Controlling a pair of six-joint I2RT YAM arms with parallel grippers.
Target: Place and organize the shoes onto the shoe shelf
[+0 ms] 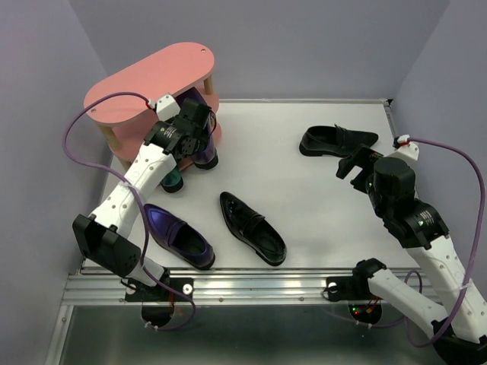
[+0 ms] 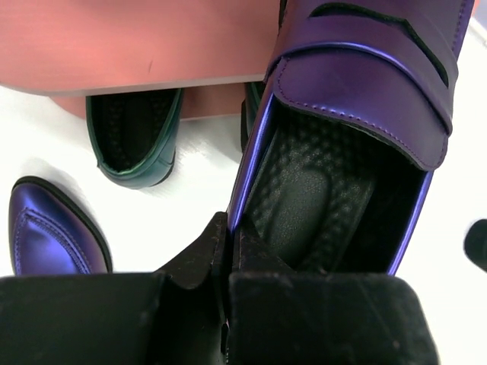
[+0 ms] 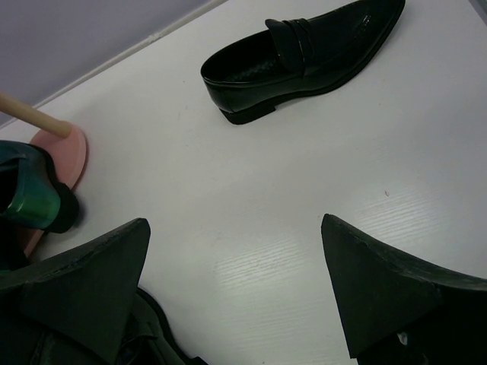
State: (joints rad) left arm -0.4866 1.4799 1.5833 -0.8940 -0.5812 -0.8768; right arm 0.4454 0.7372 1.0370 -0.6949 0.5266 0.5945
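Left fingers (image 2: 199, 262) pinching purple shoe (image 2: 365, 84) wall at shoe shelf (image 2: 114, 46); right fingers (image 3: 91, 266) spread

Even, bright light; soft shadows (faint table (image 3: 251, 266) glare); wrist foregrounds blurred.

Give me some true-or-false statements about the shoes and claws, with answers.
1. The left claw grips a purple shoe at the shoe shelf. True.
2. The right claw holds a black shoe. False: it is open and empty.
3. Two black shoes lie on the table. True.
4. A shoe sits on the shelf's top board. False: no shoe is on it.
5. A second purple shoe lies on the table. True.
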